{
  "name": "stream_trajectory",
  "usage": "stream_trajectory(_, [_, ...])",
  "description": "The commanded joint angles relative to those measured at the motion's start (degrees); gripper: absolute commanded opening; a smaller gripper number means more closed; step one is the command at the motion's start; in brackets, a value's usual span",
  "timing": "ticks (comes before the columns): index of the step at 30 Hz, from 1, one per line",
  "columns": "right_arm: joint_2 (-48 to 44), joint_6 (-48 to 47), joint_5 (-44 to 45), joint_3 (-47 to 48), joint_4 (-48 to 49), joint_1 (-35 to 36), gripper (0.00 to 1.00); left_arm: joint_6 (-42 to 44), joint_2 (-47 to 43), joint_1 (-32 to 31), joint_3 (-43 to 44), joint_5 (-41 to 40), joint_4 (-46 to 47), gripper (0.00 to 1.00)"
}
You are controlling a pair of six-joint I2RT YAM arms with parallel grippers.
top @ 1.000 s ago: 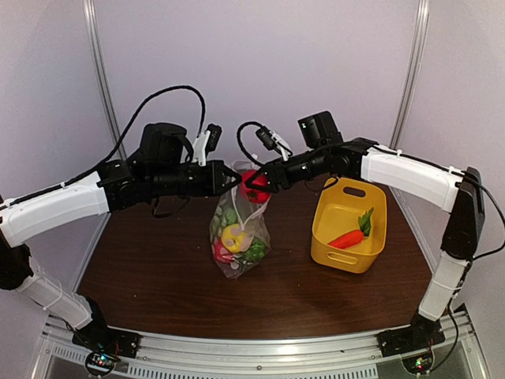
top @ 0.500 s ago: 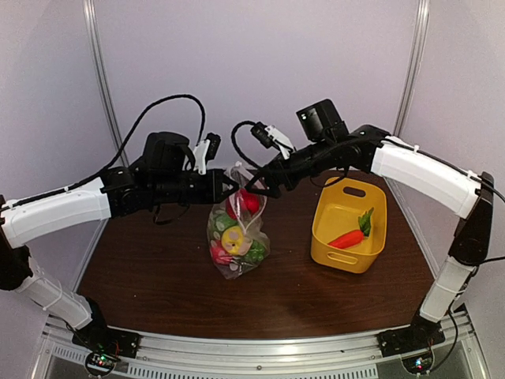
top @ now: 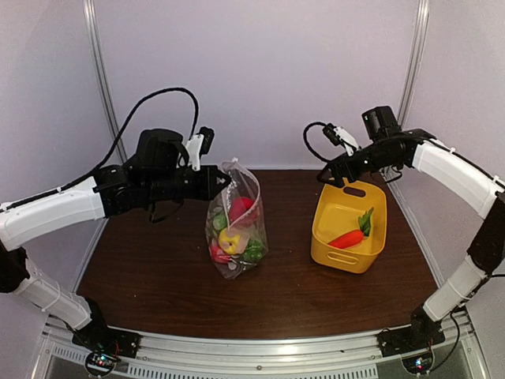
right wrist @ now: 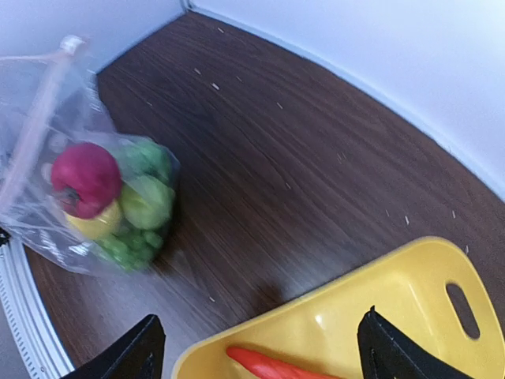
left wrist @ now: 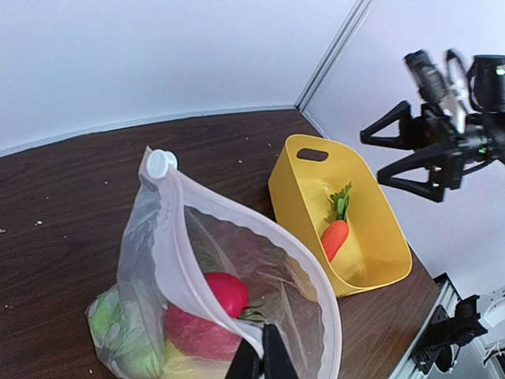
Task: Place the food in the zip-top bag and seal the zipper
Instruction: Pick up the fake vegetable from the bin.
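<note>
- The zip-top bag (top: 235, 217) stands upright near the middle of the desk (top: 158, 276), and its mouth gapes open.
- Through the clear plastic I can see a red apple (top: 241, 209) uppermost and a yellow lemon (top: 229, 239) under it. Green pieces (top: 253, 251) sit low on the right, and there is something red at the bottom left that I can't make out.
- The zipper (left wrist: 177, 237) is unsealed. On my left wrist camera the two sides of the rim bow well apart, with a white tab (left wrist: 162, 162) at the far end.
- The yellow basket (top: 341, 257) sits to the right of the bag, clear of it. The carrot (top: 346, 238) lies inside with its leafy end toward the far wall.
- The left arm (top: 63, 207) reaches in from the left with its forearm roughly level. The left jaws are clamped tight on one end of the bag's rim, with the fingers (left wrist: 272, 359) pinching the plastic and holding the bag up.
- The right arm (top: 450, 162) arches high over the right side of the desk. The right jaws are spread wide with nothing in them, hanging above the basket's far-left corner and well apart from the bag.
- On the right wrist camera the basket's rim and the carrot show between the spread fingers (right wrist: 146, 347), with the bag off to the left.
- A black cable (top: 170, 95) loops above the left wrist.
</note>
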Motion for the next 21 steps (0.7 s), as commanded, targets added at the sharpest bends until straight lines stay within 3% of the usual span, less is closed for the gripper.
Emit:
stream_trajectory(1, [2.3,-4.5,3.4,-4.0,-6.5,-7.9,0.84,1.5,2.4,0.0,0.9,3.6,2.3,0.00])
stream_trajectory(4, [4.9,-2.1,3.2,-5.4,-8.9,-12.1,0.79,0.8,3.0,0.0,0.3,3.6,3.9,0.00])
stream_trajectory(13, [5.3,-1.2,8.5,-16.0,-4.2,-12.5,0.70,0.9,2.4,0.0,0.2,3.6,4.3,0.00])
stream_trajectory(16, [5.6,-10.3,6.1,-16.4,-5.7,-12.5,0.68,0.8,1.5,0.0,-0.8,3.6,4.2,0.00])
stream_trajectory(21, [3.4,-39.4,3.2,-17.4,-8.3,-12.7,0.67,0.7,1.1,0.0,-1.8,3.5,4.6,0.00])
